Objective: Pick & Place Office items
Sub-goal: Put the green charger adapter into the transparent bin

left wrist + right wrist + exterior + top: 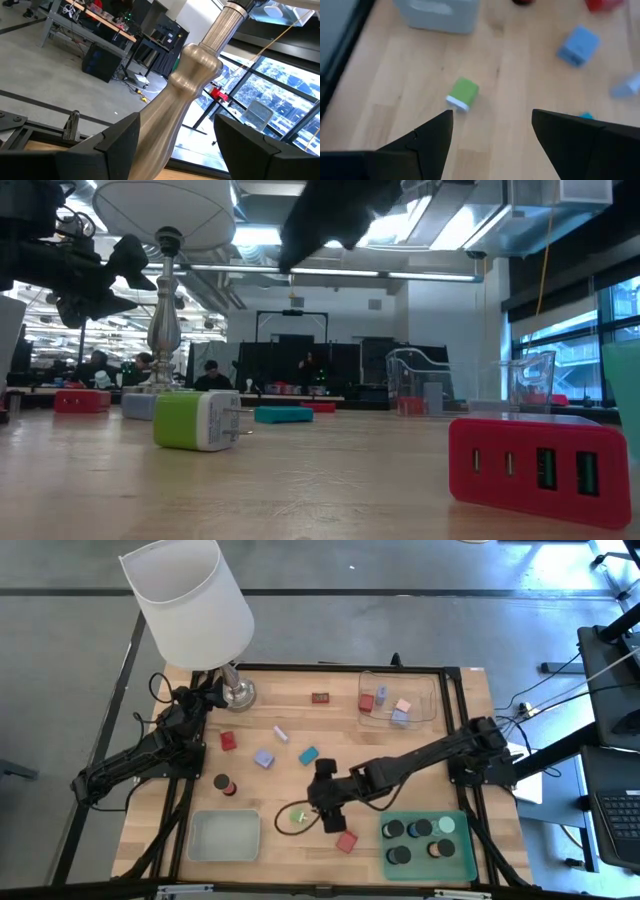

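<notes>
The office items lie scattered on the wooden table. My right gripper (pixel 320 806) hovers open just right of a green-and-white plug block (pixel 297 813), which lies on its side ahead of the fingers in the right wrist view (pixel 462 95). A red block (pixel 346 841) with ports lies near it (pixel 540 470). Farther off are a red block (pixel 228 740), a lilac block (pixel 264 757), a teal block (pixel 308 754) and a dark cylinder (pixel 225 784). My left gripper (pixel 213 690) is open, its fingers on either side of the lamp's metal stem (pixel 190 85).
The white-shaded lamp (pixel 190 600) stands at the far left corner. A clear tray (pixel 425 705) at the far right holds red, pink and lilac blocks. A green tray (pixel 462 858) with dark cylinders and a grey tray (pixel 224 838) sit at the near edge.
</notes>
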